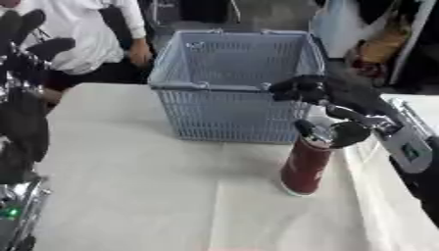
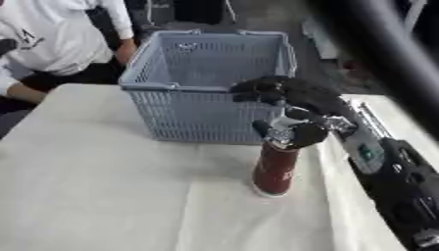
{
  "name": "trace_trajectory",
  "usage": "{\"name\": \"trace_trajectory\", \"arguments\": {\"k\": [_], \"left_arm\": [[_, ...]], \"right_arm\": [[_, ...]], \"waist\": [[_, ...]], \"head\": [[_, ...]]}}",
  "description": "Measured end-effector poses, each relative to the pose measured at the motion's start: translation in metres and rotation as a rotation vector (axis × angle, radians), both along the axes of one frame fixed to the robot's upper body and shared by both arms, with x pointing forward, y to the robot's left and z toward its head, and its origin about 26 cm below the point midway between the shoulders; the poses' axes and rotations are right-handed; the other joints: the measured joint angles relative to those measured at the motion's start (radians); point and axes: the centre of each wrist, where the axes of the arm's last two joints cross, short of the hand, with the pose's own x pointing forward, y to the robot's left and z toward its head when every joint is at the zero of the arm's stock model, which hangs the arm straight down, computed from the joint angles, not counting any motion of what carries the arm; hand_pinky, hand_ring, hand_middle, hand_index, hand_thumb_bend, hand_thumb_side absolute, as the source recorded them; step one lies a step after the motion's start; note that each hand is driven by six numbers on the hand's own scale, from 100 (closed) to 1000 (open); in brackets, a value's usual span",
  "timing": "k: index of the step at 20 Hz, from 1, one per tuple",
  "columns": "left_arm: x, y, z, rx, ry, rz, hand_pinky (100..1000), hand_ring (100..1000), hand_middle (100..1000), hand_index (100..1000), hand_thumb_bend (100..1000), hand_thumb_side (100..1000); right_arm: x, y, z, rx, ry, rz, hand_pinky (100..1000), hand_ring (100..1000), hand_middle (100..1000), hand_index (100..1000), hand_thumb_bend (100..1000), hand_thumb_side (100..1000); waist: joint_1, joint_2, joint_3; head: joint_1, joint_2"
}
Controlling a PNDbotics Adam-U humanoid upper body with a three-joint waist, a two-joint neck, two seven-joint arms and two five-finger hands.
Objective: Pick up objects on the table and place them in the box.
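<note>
One object remains visible on the white cloth-covered table (image 1: pixel 129 186): a dark red cylindrical can (image 1: pixel 305 166), standing nearly upright, tilted slightly, near your right side of the surface. Its base appears to rest on the cloth, so treat the lift as not yet made.

Your right hand (image 1: pixel 336 128) sits at the top of the can. The fingers and thumb are spread over the can's top, so the hand is not closed on the can. The black and silver right forearm (image 1: pixel 403 142) runs back toward the right edge of the view.

Your left hand (image 1: pixel 30 41) appears raised at the left edge of the left eye view, well apart from the can. It holds nothing; its fingers are spread open.

Just beyond the can stands the grey-blue plastic lattice basket (image 1: pixel 206 110), which serves as the box for this task. The can stands just in front of the basket's near right corner. The visible part of the basket's interior shows no object; the floor behind the near wall is hidden.

Progress assessment: the grasp stage looks under way, and nothing can be confirmed as placed. Remaining work, as judged here: grasp the can, raise it above the basket rim, carry it over the opening, and release it inside.
</note>
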Motion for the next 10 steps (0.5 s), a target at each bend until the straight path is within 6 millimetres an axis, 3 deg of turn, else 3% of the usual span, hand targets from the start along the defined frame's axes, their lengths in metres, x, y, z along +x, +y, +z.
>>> {"name": "trace_trajectory", "arguments": {"k": [10], "left_arm": [[-0.0004,0.0003,-0.0009,0.005,0.006,-0.001,917,736,907,1000,456,1000]], "right_arm": [[-0.0016,-0.0003,-0.0071,-0.02,0.005,-0.001,860,839,917,949,100,1000]], "waist": [[0.001,0.0,0.0]], "head": [[0.0,0.0]]}}
